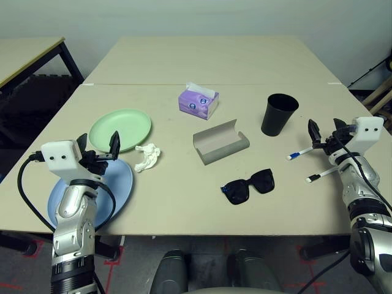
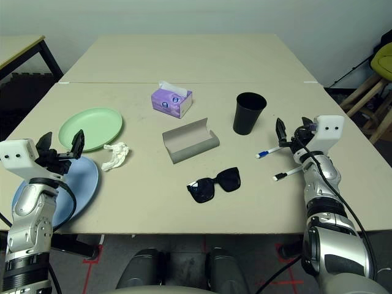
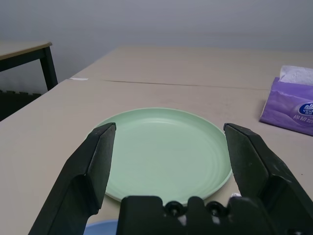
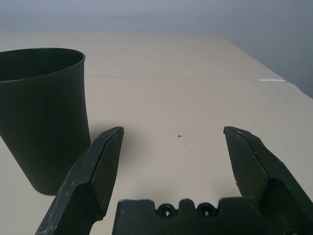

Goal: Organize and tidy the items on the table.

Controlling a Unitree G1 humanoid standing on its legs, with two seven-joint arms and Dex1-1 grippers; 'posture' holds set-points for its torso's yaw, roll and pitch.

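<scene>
On the beige table (image 1: 184, 202) a green plate (image 1: 119, 128) lies at the left, with a blue plate (image 1: 119, 184) nearer to me. My left gripper (image 1: 98, 144) hovers open over the blue plate's far edge, facing the green plate (image 3: 166, 152). Crumpled white tissue (image 1: 147, 156) lies just right of the plates. A grey glasses case (image 1: 220, 144) stands open in the middle, black sunglasses (image 1: 248, 185) in front of it. A black cup (image 1: 279, 114) stands upright at the right. Two white pens (image 1: 300, 153) (image 1: 321, 176) lie beside my open, empty right gripper (image 1: 324, 130).
A purple tissue box (image 1: 198, 102) sits at the back centre. A like table adjoins behind, and another stands at the far left. Wooden stool legs (image 2: 367, 104) show beyond the right edge. The table's front edge runs close below the sunglasses.
</scene>
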